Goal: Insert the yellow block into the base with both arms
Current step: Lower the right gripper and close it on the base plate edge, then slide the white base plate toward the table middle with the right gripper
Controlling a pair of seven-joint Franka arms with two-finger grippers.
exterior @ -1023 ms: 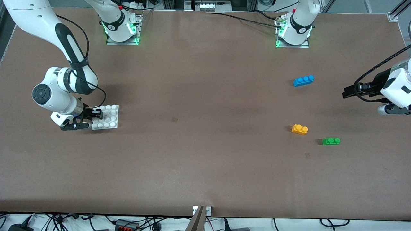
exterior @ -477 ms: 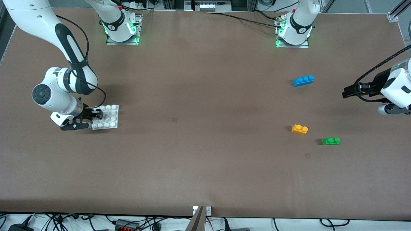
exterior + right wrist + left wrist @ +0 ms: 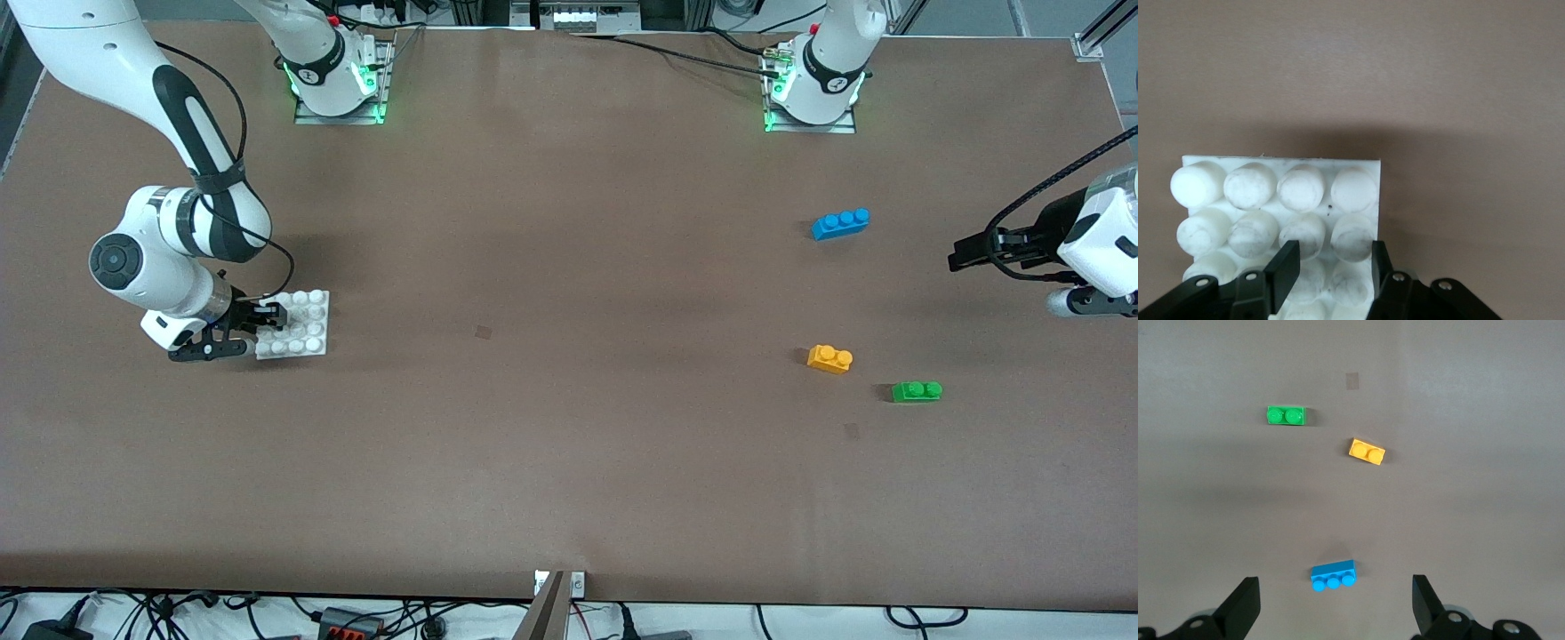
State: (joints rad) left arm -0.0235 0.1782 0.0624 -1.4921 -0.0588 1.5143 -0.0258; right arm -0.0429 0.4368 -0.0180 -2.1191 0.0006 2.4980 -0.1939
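At the right arm's end of the table, the right gripper [image 3: 267, 315] is sitting low on the base [image 3: 307, 322], its two black fingers [image 3: 1286, 267] clamped around studs at the edge of that white plate; the base itself is lying flat on the brown table [image 3: 569, 400]. The right wrist view is showing the same grip close up, with the fingers pressing in on either side of a column of studs on the base [image 3: 1278, 200]. Toward the left arm's end, three bricks are lying apart from one another: the blue brick [image 3: 840, 223] is resting farthest from the front camera, the yellow block [image 3: 829, 358] is sitting nearer to that camera, and the green brick [image 3: 917, 391] is lying just beside the yellow one, slightly nearer still. The left gripper [image 3: 965, 252] is hovering over bare table at the left arm's end, jaws spread wide and holding nothing, waiting.
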